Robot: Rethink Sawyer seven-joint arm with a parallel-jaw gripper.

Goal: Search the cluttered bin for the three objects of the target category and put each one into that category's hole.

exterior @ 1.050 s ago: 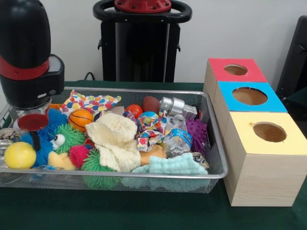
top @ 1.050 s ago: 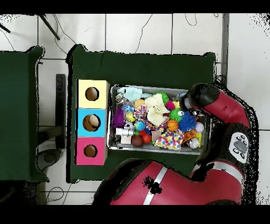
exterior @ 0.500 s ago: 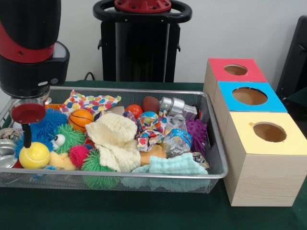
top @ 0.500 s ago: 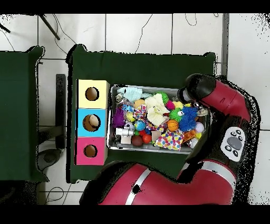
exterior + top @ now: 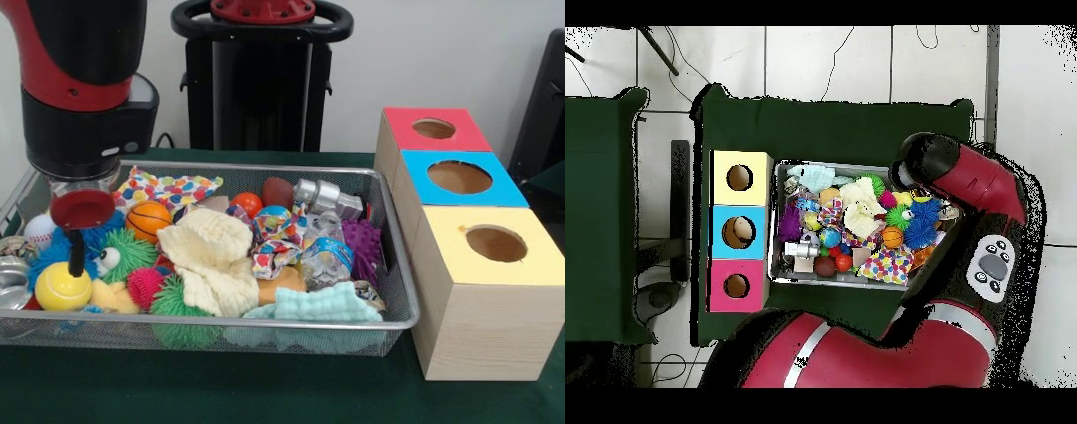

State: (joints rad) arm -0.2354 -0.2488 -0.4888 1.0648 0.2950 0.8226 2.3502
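the big red and black arm (image 5: 84, 79) comes down over the wire bin (image 5: 388, 322) at about 9 o'clock in the front view. its gripper (image 5: 76, 256) points down at a yellow ball (image 5: 62, 287) and hovers above it, but i cannot tell if the claw is open or closed. the yellow ball sits in the bin's near corner, beside a blue fuzzy toy (image 5: 97, 228) and a green spiky ball (image 5: 132, 250). a small basketball (image 5: 148, 219) lies at 1 o'clock from the yellow ball. a cream cloth (image 5: 212, 261) lies in the middle of the bin. at 3 o'clock stand three boxes with holes: red (image 5: 433, 129), blue (image 5: 459, 177) and yellow (image 5: 494, 244).
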